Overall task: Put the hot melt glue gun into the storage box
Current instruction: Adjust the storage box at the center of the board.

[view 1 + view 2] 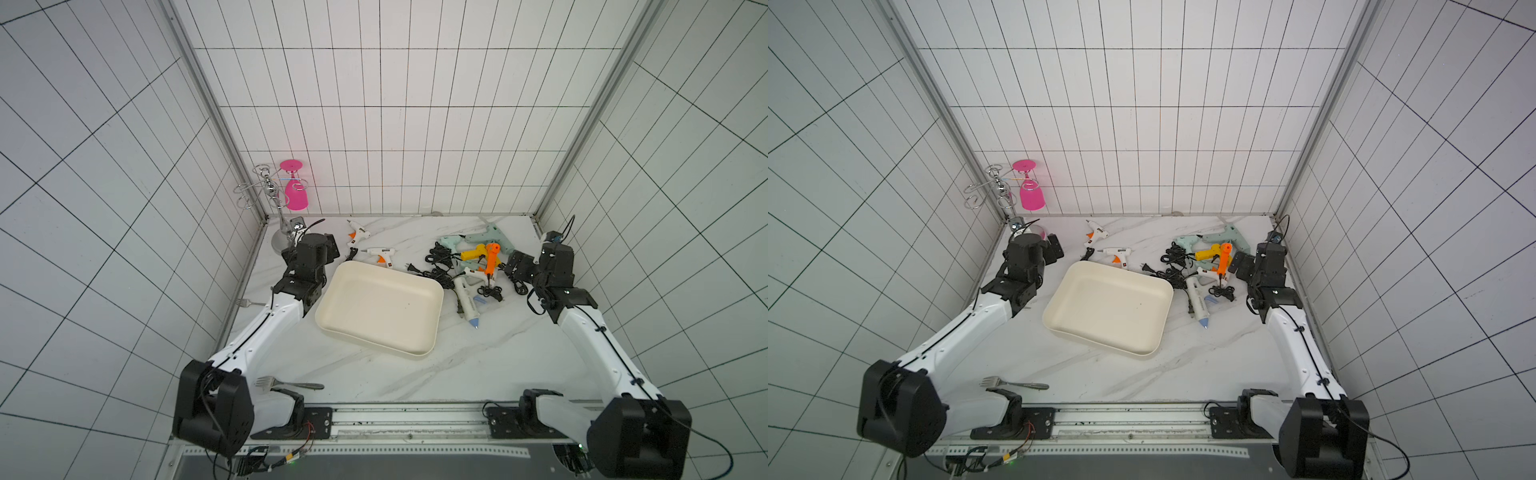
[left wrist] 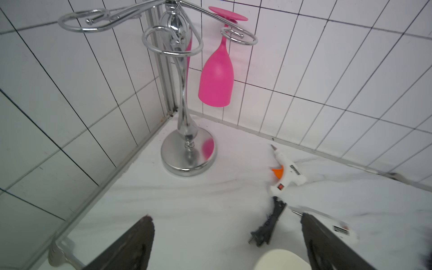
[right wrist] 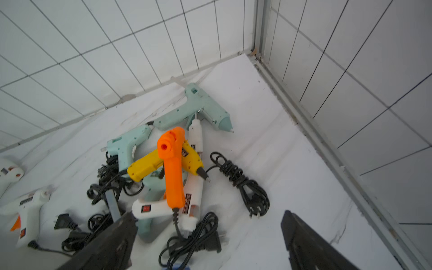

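- In both top views the storage box [image 1: 379, 307] lies near the middle of the desk [image 1: 374, 382], turned at a slant. It is empty, and no glue gun is inside it.
- Just beyond its far rim lies a small white glue gun [image 1: 380, 254]. A second small white glue gun [image 1: 357, 232] lies farther back.
- To the right of the box is a heap. An orange glue gun [image 1: 491, 259] lies on top, across a yellow glue gun [image 1: 473, 252], with mint glue guns [image 1: 492, 233] behind and black cords [image 1: 436, 257] tangled around.
- A white pen-shaped glue gun [image 1: 465, 301] lies beside the box's right wall.
- The left claw [image 1: 330, 245] hovers at the far left, near a chrome glass rack [image 1: 270, 195] where a pink glass [image 1: 296, 195] hangs upside down.
- The right claw [image 1: 515, 266] sits just right of the heap.
- A fork [image 1: 291, 384] lies at the front, by the base of the left arm.
- Left wrist view: the left claw's fingers [image 2: 140, 240] stand wide apart over bare desk, with nothing between them. Ahead are the rack, the pink glass and a small white glue gun. A black plug [image 2: 268, 226] lies between the fingers' tips, and a corner of the box shows at the frame edge.
- Right wrist view: the right claw's fingers [image 3: 301, 240] are spread wide and hold nothing. The heap lies just ahead, with the orange gun uppermost over the yellow one. One finger overlaps the heap's near edge, but it does not touch.
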### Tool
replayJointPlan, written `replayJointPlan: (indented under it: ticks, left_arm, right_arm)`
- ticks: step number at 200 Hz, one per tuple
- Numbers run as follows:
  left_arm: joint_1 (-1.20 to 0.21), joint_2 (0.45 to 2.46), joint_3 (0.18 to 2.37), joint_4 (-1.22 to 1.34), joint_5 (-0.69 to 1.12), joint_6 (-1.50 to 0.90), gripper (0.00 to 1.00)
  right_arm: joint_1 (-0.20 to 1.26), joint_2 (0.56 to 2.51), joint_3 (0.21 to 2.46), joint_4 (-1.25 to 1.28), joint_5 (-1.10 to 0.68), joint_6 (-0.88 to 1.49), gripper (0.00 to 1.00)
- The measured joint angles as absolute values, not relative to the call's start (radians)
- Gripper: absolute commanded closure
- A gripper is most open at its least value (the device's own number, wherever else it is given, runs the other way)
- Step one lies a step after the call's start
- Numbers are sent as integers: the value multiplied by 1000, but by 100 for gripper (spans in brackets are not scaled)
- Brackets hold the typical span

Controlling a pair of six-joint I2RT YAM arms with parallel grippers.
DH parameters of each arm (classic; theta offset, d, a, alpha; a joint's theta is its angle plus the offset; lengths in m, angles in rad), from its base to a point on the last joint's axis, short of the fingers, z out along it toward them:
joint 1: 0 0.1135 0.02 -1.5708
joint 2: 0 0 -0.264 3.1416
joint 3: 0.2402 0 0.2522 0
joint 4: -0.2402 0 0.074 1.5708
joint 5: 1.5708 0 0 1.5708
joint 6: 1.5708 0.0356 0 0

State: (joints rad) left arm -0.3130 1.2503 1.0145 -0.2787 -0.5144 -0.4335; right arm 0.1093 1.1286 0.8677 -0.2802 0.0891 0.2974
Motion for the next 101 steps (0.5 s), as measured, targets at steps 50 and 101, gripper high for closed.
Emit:
replayJointPlan:
  ticks: [50, 101]
  left_arm:
    - [-564, 1076, 941, -870, -359, -1004, 2]
    - [-759, 931, 706, -1050, -244, -1448, 2]
  right_arm:
    - [292, 1129, 868, -485, 30, 326, 1]
    - [374, 1179, 896, -532, -2, 327, 1]
